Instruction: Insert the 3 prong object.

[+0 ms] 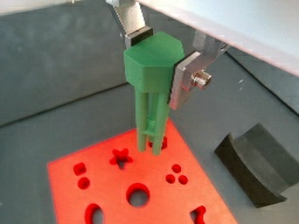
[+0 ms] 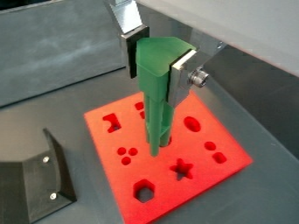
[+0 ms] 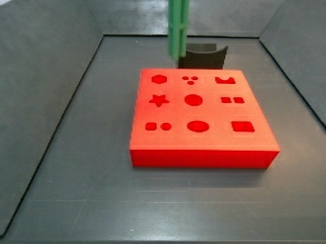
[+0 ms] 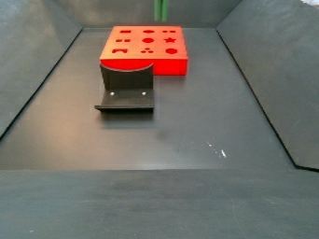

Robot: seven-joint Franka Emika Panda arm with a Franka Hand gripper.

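Dark grey counter (image 3: 76,181) carries the red block (image 3: 204,143). Above it, the jaws of the gripper (image 1: 163,54) clamp the 3 prong object (image 1: 149,96) upright, rods hanging beneath them, well above the block, off to the side of its three-hole cutout (image 3: 190,80). Insertion has yet to begin; next, a move over the cutout, then a straight, aligned descent.

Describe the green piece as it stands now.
The green piece is matte, plastic-looking, with a thick faceted head and thin parallel rods below. It hangs upright, head clamped between the claw's silver fingers, rod tips in the air, well above the red block's holed top. They have not entered a hole.
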